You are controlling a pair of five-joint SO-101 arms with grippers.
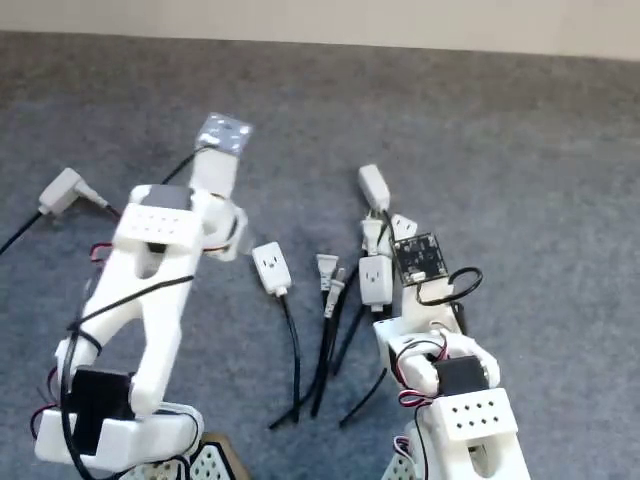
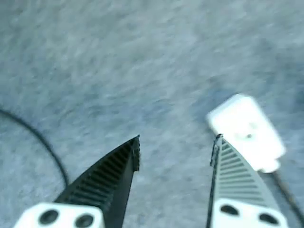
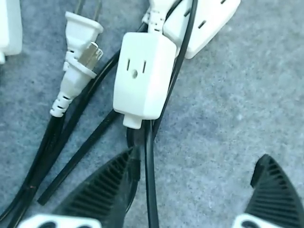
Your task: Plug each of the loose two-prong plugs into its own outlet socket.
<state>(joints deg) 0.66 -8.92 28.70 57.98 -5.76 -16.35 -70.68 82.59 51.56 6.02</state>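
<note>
Plugs (image 3: pixel 81 33) lie loose on the carpet (image 3: pixel 247 95) side by side, just beside a white socket (image 3: pixel 142 76) with black cords (image 3: pixel 80 156) running past it. The right gripper (image 3: pixel 199 161) hangs spread and empty near that socket, and the left gripper (image 2: pixel 175 142) is also open, one finger beside a second socket (image 2: pixel 244 130). The right should probably pinch one plug's body clear of the cords, prongs kept free.

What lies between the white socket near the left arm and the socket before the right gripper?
In the high view, two loose plugs lie side by side between the left socket and the right socket.
</note>
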